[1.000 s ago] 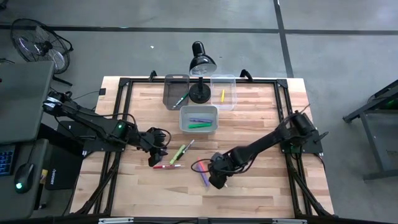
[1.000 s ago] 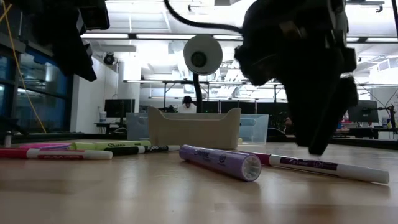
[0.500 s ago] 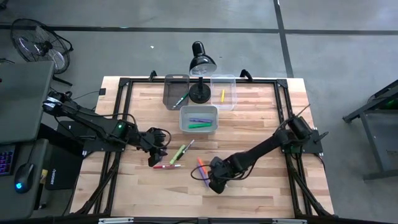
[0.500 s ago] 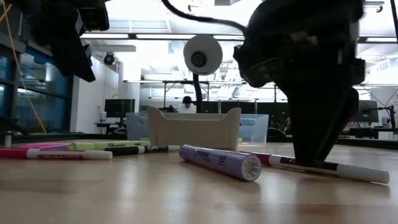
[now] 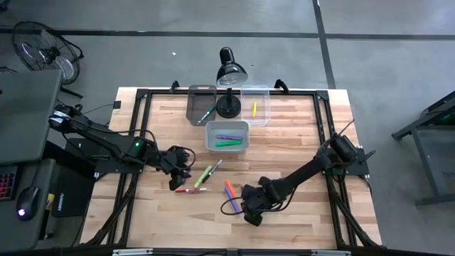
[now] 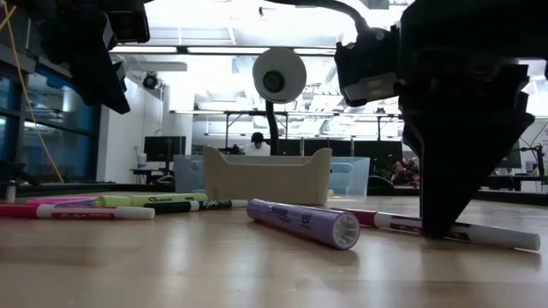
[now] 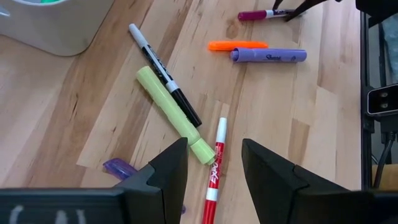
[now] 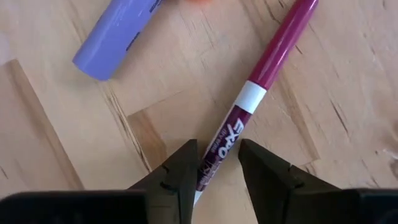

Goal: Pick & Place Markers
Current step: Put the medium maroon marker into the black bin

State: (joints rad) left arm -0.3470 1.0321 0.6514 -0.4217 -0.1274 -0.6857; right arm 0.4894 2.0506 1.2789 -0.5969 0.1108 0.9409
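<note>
In the middle of the high view, the wooden table (image 5: pixel 298 142) carries three bins at its far side: a dark bin (image 5: pixel 200 104), a clear bin (image 5: pixel 256 105) and a pale bin (image 5: pixel 227 135), with a black desk lamp (image 5: pixel 229 71) standing between the first two. Loose markers lie in two groups nearer the front. The left arm waits over the left group, its left gripper (image 7: pixel 214 163) spread and empty above a yellow-green highlighter (image 7: pixel 175 115), a black marker (image 7: pixel 165 74) and a red Expo marker (image 7: pixel 214 177).

The right gripper (image 8: pixel 217 163) is the one at work, low over the right group and well nearer to it than the left arm is. Its fingers are parted, one either side of a magenta Expo marker (image 8: pixel 261 87), grasping nothing yet. That marker lies flat on the wood with its long axis running out ahead of the gripper, across the line on which the fingers would meet (a good set for pinching the barrel). The low view shows the fingers down at the marker's white end (image 6: pixel 492 235); contact I cannot confirm. A purple highlighter (image 8: pixel 118 37) lies just beside it, apart, with an orange marker (image 5: pixel 229 187) close by.
</note>
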